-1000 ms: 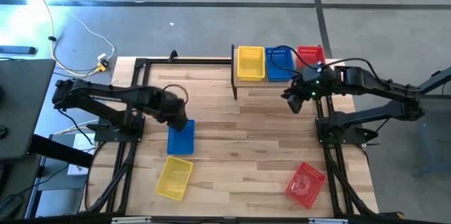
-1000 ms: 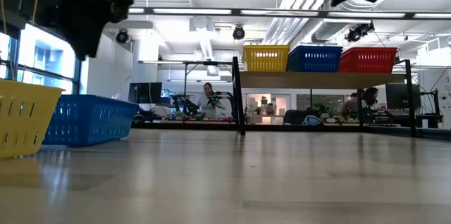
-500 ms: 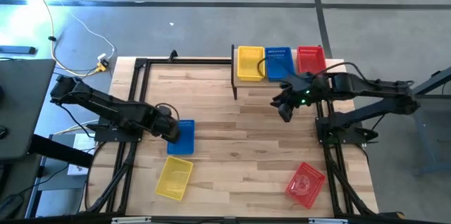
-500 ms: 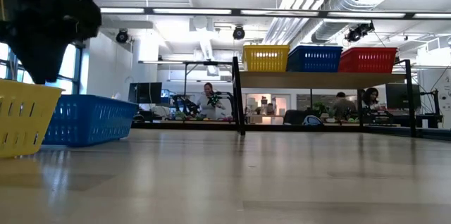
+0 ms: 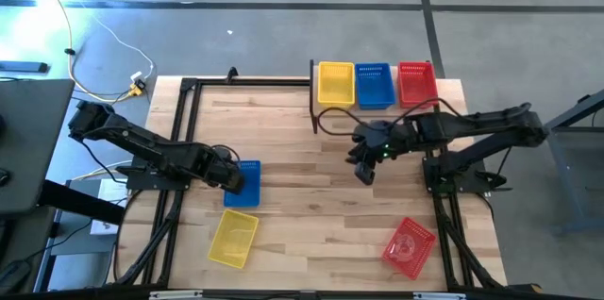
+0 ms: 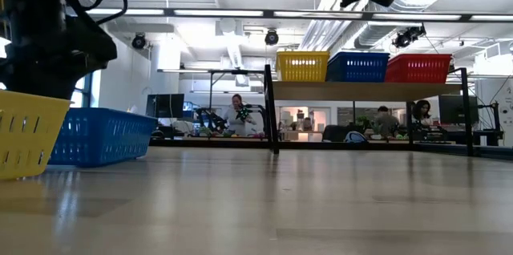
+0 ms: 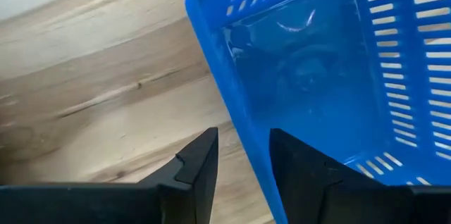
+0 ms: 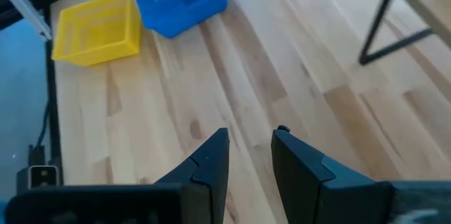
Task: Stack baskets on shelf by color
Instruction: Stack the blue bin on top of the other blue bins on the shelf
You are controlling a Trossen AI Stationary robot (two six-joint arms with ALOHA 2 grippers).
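On the shelf stand a yellow basket, a blue one and a red one, side by side. Three more rest flat on the table: blue, yellow and red. My left gripper is low at the table's blue basket, open, with one finger inside it and one outside its left long wall. My right gripper hangs open and empty in the air over the table in front of the shelf. My left gripper straddles the blue basket's left long wall, slanting down from the table's left. The inner finger lies close along the wall, and I cannot tell whether it touches. Bare wood shows between the outer finger and the wall. The basket sits flat on the table.
The shelf's black legs stand at the table's far edge. A black frame runs along the table's left and right sides. Bare wood lies between the left and right baskets. Cables lie on the floor to the far left.
My left gripper has come down and toward the near edge, from above the blue basket's far end to its left wall. My right gripper has drawn back from the shelf toward the table's middle, leftward and nearer. No basket has moved.
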